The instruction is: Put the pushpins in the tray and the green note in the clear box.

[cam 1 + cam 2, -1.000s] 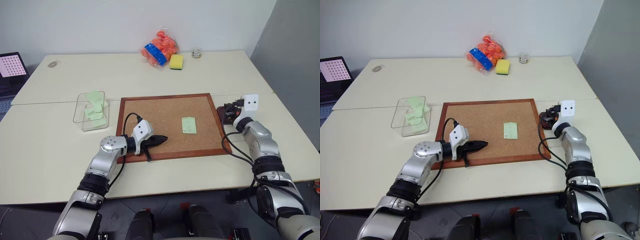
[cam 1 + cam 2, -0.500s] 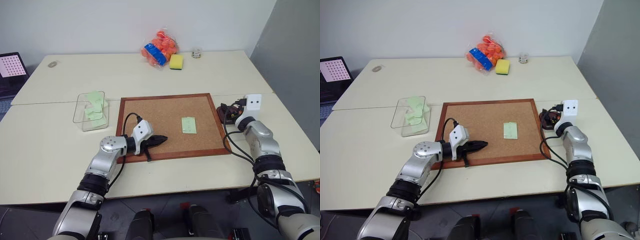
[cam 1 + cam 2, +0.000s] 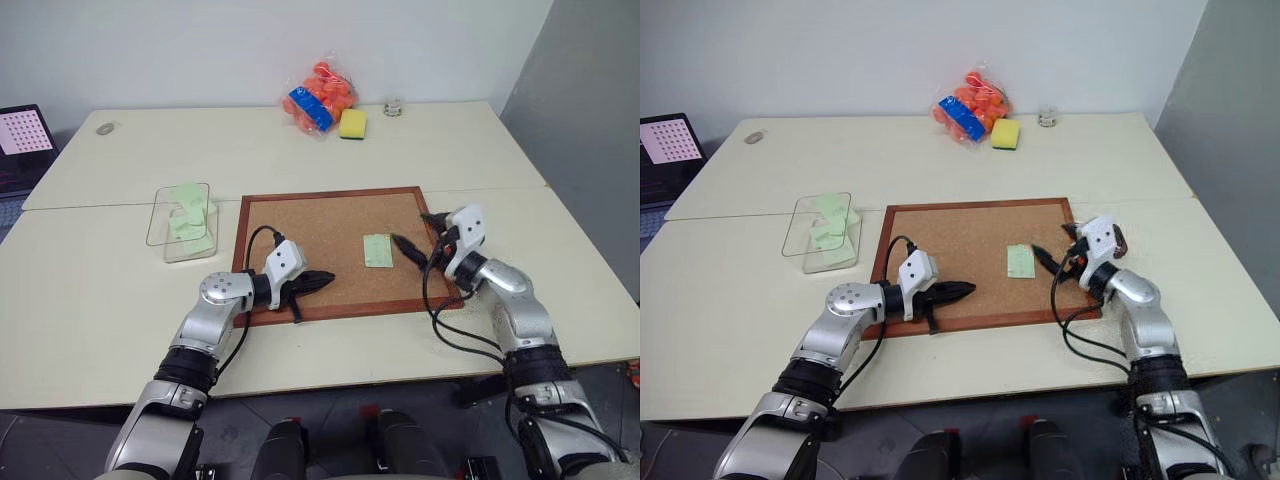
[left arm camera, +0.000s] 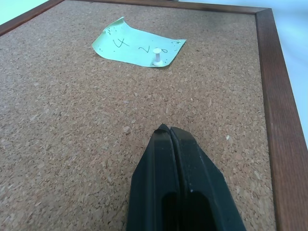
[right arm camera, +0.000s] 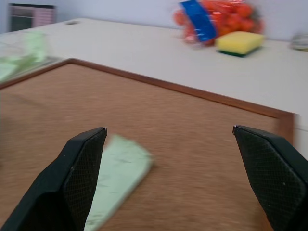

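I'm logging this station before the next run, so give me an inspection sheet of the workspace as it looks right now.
Surface: pale table, corkboard on it.
Job's things: green note pinned to the corkboard by a white pushpin; clear box holds green notes.
Clutter: yellow sponge, orange bag.
Grippers: left gripper shut, empty; right gripper open beside the note.
Cables: black, on both forearms.
Surroundings: screen at far left.
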You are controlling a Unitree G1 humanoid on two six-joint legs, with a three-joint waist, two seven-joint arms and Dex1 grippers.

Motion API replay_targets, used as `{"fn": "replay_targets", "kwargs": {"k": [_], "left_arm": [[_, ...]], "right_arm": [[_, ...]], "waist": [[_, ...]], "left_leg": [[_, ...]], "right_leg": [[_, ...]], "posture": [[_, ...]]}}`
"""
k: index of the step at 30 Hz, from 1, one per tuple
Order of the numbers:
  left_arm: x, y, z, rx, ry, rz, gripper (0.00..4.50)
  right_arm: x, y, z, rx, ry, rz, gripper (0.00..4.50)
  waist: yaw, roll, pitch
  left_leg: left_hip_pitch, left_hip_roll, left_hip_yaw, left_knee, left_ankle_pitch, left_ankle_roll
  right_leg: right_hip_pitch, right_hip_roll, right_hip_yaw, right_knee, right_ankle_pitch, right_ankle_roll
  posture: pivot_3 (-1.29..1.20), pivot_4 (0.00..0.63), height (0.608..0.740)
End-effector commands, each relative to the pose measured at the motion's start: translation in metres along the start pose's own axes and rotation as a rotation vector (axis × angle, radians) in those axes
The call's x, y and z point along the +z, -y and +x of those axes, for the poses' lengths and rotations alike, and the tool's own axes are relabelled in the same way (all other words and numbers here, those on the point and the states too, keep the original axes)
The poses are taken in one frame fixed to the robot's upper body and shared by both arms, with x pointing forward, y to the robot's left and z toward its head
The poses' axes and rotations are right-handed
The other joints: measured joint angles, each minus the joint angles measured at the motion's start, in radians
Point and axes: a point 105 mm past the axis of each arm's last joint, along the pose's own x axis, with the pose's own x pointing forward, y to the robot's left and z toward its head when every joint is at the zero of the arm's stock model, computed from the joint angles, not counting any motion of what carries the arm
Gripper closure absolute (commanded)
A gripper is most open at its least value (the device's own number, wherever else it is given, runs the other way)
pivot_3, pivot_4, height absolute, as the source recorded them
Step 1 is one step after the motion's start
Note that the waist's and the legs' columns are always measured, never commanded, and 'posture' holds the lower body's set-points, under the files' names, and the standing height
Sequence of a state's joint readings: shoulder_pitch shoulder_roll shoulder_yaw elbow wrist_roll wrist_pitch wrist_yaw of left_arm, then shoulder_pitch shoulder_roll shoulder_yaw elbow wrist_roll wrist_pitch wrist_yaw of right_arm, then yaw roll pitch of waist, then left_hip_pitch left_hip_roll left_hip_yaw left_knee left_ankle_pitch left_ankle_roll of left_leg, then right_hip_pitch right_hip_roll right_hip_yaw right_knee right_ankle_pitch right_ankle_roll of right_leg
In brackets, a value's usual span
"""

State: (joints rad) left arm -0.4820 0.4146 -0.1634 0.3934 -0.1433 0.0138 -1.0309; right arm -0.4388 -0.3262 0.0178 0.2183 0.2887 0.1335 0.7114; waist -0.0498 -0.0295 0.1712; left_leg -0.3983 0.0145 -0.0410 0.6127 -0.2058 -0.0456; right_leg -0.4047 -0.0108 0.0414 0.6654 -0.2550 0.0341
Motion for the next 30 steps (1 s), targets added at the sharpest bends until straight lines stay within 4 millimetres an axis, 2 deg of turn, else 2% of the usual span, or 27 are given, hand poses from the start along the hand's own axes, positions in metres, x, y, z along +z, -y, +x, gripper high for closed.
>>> {"fn": "replay_targets", "kwargs": {"k": [1,4,7,17,25,30], "left_arm": [[-0.009,0.001,-0.001,0.005,-0.037,-0.005,4.50],[-0.009,0.002,-0.001,0.004,-0.038,-0.001,4.50],[-0.009,0.002,-0.001,0.003,-0.039,0.000,4.50],[-0.010,0.003,-0.003,0.005,-0.044,0.006,4.50],[-0.011,0.005,-0.002,0.003,-0.042,0.004,4.50],[-0.011,0.005,-0.002,-0.001,-0.047,0.012,4.50]], "right_arm": [[0.013,-0.023,0.006,0.108,0.039,-0.009,0.05],[0.004,-0.037,0.014,0.151,0.015,-0.001,0.05],[-0.004,-0.041,0.020,0.161,-0.010,-0.008,0.05],[-0.025,-0.042,0.036,0.142,-0.071,-0.024,0.05],[-0.030,-0.041,0.040,0.137,-0.081,-0.039,0.05],[-0.031,-0.041,0.042,0.134,-0.084,-0.046,0.93]], "waist": [[0.000,0.000,0.000],[0.000,0.000,0.000],[0.001,0.000,0.000],[0.001,0.000,0.000],[0.000,0.000,0.000],[0.000,0.000,0.000]], "left_leg": [[0.000,0.000,0.000,0.000,0.000,0.000],[0.000,0.000,0.000,0.000,0.000,0.000],[0.000,0.000,0.000,0.000,0.000,0.000],[0.000,0.000,0.000,0.000,0.000,0.000],[0.000,0.000,0.000,0.000,0.000,0.000],[0.001,0.000,0.000,0.000,0.000,0.000]], "right_leg": [[0.000,0.000,0.000,0.000,0.000,0.000],[0.000,0.000,0.000,0.000,0.000,0.000],[0.000,0.000,0.000,0.000,0.000,0.000],[0.000,0.000,0.000,0.000,0.000,0.000],[0.000,0.000,0.000,0.000,0.000,0.000],[0.000,0.000,0.000,0.000,0.000,0.000]], "posture": [[0.00,0.150,0.740],[0.00,0.150,0.740],[0.00,0.150,0.740],[0.00,0.150,0.740],[0.00,0.150,0.740],[0.00,0.150,0.740]]}}
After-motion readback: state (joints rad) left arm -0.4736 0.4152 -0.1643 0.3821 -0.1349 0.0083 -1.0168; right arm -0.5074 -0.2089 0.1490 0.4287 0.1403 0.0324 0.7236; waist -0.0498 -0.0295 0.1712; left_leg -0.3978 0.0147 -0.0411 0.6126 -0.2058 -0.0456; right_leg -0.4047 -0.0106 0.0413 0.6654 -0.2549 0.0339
